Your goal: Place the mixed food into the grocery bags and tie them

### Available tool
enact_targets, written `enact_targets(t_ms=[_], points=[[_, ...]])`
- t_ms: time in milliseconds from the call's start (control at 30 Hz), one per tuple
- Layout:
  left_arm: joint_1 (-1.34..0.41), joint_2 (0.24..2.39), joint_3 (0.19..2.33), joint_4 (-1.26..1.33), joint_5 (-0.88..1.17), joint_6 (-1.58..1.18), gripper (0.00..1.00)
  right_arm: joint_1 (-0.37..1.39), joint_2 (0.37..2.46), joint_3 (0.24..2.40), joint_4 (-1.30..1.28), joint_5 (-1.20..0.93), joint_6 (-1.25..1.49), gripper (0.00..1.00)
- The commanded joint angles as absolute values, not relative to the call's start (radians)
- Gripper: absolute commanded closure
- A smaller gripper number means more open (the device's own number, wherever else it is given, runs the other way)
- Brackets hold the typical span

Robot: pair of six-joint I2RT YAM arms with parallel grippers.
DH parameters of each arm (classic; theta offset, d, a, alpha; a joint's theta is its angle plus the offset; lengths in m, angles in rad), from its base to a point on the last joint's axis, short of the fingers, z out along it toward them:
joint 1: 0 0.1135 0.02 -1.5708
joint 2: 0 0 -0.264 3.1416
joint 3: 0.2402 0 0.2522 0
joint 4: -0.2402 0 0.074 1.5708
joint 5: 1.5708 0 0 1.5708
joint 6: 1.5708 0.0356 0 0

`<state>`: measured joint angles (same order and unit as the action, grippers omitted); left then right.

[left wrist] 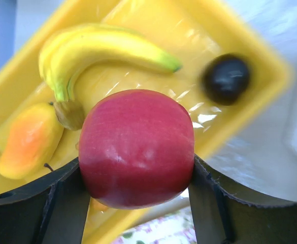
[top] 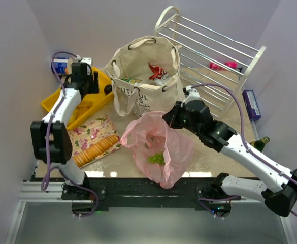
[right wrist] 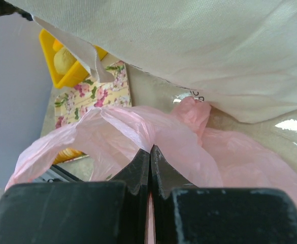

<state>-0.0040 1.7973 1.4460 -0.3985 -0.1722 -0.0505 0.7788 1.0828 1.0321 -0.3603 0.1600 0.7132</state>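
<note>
A red apple (left wrist: pixel 136 147) sits between the fingers of my left gripper (left wrist: pixel 136 180), which is shut on it just above the yellow tray (left wrist: pixel 189 20). In the top view this gripper (top: pixel 87 84) hangs over the tray's far end. A yellow banana (left wrist: pixel 102 48) still lies in the tray. My right gripper (right wrist: pixel 150 150) is shut on the rim of the pink plastic bag (right wrist: pixel 138 127), holding its mouth up. The pink bag (top: pixel 158 147) has green grapes (top: pixel 156 158) inside. The cream tote (top: pixel 143 66) stands behind it with a red packet (top: pixel 157 71) in it.
An orange-yellow fruit (left wrist: pixel 29 140) and a dark round fruit (left wrist: pixel 226 78) also lie in the tray. A long bread loaf rests on a floral mat (top: pixel 90 129). A white wire rack (top: pixel 214 56) leans at the back right, and a can (top: pixel 62 66) lies on its side in the back left corner.
</note>
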Motion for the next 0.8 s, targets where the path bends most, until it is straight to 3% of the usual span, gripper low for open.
enact_targets(t_ms=[0, 233, 333, 533, 767], points=[[-0.107, 1.500, 1.335, -0.350, -0.092, -0.063, 0.73, 0.778, 1.043, 1.092, -0.405, 0.227, 0.675, 1.00], [-0.307, 1.142, 1.002, -0.304, -0.005, -0.045, 0.73, 0.778, 1.045, 1.104, -0.416, 0.209, 0.666, 1.00], [-0.386, 1.020, 0.959, -0.324, 0.028, -0.049, 0.74, 0.776, 1.032, 1.103, -0.437, 0.221, 0.657, 1.00], [-0.547, 0.893, 0.998, -0.310, 0.135, -0.152, 0.75, 0.778, 1.008, 1.080, -0.462, 0.253, 0.658, 1.00], [-0.901, 0.940, 1.146, -0.269, 0.058, -0.238, 0.76, 0.776, 1.019, 1.083, -0.468, 0.265, 0.654, 1.00]])
